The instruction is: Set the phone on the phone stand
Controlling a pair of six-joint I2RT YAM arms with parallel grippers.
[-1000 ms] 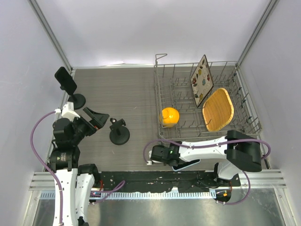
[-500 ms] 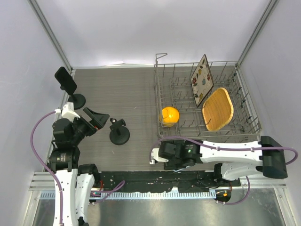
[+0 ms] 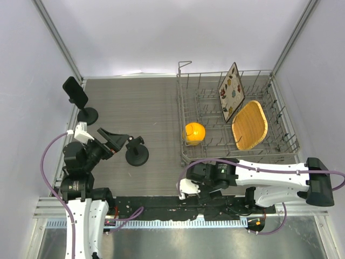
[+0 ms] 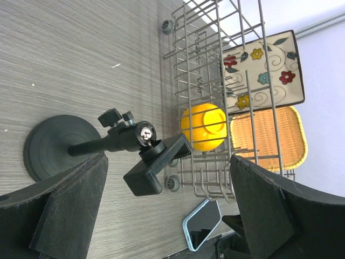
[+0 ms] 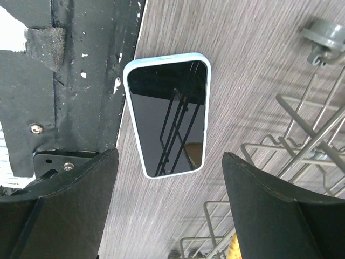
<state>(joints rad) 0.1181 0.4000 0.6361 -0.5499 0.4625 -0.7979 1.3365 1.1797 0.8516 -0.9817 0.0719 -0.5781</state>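
The phone [image 5: 167, 132], dark screen up in a pale blue case, lies flat at the table's near edge; the left wrist view shows the phone [image 4: 203, 224] too. My right gripper [image 5: 168, 157] hovers just above it, open, fingers on either side without touching. In the top view the right gripper [image 3: 188, 186] covers the phone. The black phone stand [image 3: 136, 154] has a round base and an empty clamp [image 4: 156, 162]. My left gripper [image 3: 110, 141] is open just left of the stand, holding nothing.
A wire dish rack [image 3: 186, 108] at the right holds a yellow bowl [image 3: 195, 133], a flowered plate [image 3: 232, 93] and a woven tray [image 3: 250, 125]. A second stand [image 3: 86, 114] at the back left carries a dark device. The black mounting rail [image 5: 81, 81] borders the phone.
My right gripper went from shut to open and drew back toward the near edge as its arm stretched out to the right. The left gripper shifted slightly toward the stand.
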